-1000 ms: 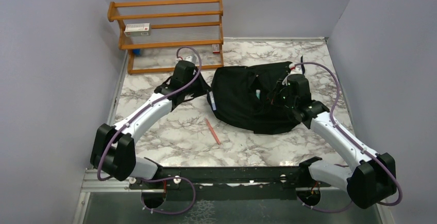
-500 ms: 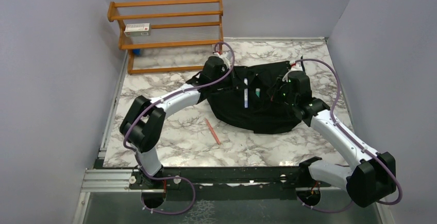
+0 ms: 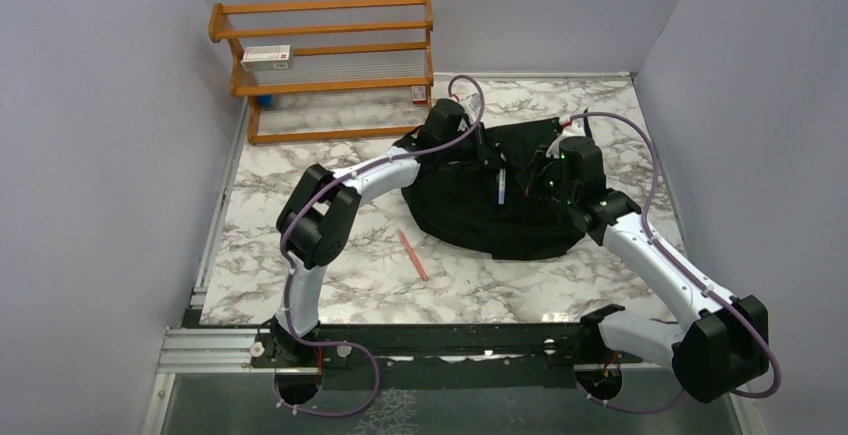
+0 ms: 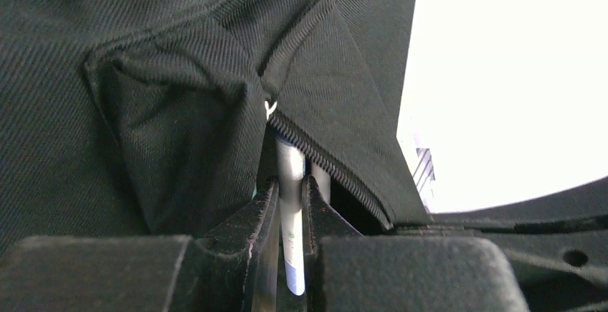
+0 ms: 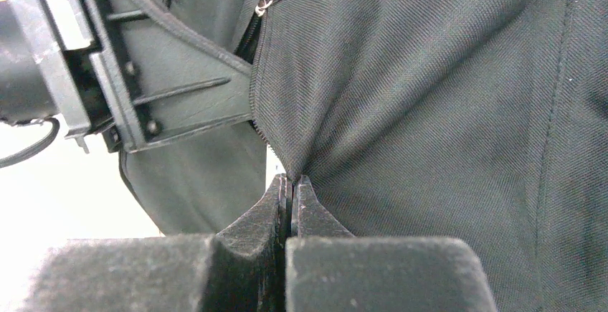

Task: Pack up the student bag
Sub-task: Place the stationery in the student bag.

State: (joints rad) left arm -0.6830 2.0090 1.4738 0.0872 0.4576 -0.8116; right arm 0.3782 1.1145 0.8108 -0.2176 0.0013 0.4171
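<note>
The black student bag (image 3: 470, 205) lies on the marble table, right of centre. My left gripper (image 3: 497, 177) is shut on a white pen (image 3: 500, 189) and holds it over the bag's open zipper. In the left wrist view the pen (image 4: 290, 204) sits between the fingers, its far end at the zipper edge (image 4: 337, 168). My right gripper (image 3: 540, 183) is shut on a fold of the bag's fabric (image 5: 373, 111) beside the opening and holds it up. A red pencil (image 3: 411, 254) lies on the table in front of the bag.
A wooden rack (image 3: 330, 65) stands at the back left with a small box (image 3: 266, 54) on a shelf. Grey walls close in both sides. A black rail (image 3: 430, 340) runs along the near edge.
My left arm has swung right from beside the rack to over the bag, carrying the white pen to the opening. The right gripper has stayed on the fabric.
</note>
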